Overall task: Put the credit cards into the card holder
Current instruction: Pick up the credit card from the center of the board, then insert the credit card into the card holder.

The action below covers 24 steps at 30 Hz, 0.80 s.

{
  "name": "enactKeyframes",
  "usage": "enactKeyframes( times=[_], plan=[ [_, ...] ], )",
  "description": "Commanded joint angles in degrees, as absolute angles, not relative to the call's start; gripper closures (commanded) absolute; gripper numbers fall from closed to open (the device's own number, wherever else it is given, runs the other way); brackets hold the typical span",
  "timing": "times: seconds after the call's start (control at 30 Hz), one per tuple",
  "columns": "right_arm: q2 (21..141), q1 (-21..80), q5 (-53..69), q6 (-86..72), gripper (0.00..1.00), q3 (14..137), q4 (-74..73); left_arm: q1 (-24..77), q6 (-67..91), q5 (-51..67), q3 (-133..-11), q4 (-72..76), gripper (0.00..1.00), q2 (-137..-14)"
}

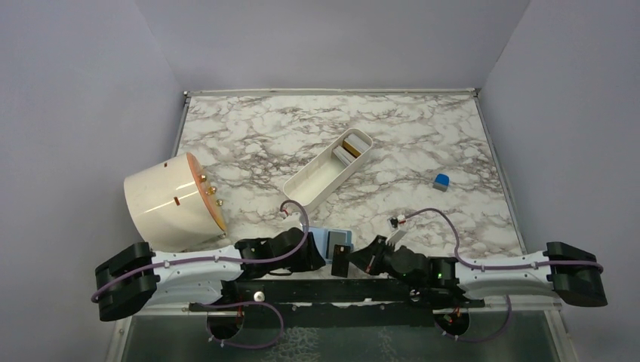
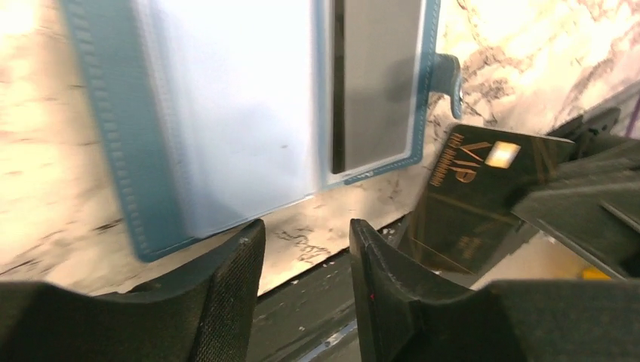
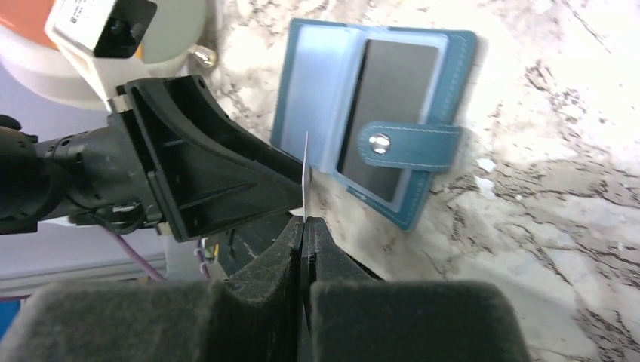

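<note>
Overhead camera looks down; both close wrist views share the card holder

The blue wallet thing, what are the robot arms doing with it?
They are filling it with cards. The right tool pinches a black card by its edge, just beside the open card holder. The left tool is next to it with its jaws apart, holding nothing. One dark card sits in a pocket already, and more cards wait in the white tray.
</note>
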State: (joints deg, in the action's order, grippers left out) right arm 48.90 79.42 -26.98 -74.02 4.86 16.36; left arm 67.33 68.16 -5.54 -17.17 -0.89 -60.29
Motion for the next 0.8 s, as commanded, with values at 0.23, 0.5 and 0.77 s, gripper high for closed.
enactKeyframes(
  times=[0.23, 0.5, 0.77],
  plan=[
    [43.68, 79.22, -27.95, -59.98, 0.99, 17.35, 0.62, 59.3, 59.03, -15.09, -23.78, -22.2, 0.49, -52.87],
    [52.46, 73.83, -21.89, -53.56, 0.99, 24.18, 1.23, 49.22, 52.04, -10.2, -23.9, -20.19, 0.5, -52.93],
    [56.11, 59.44, -1.75, -56.15, 0.99, 17.74, 17.08, 47.23, 51.12, -3.37, -21.41, -14.0, 0.59, -53.7]
  ],
)
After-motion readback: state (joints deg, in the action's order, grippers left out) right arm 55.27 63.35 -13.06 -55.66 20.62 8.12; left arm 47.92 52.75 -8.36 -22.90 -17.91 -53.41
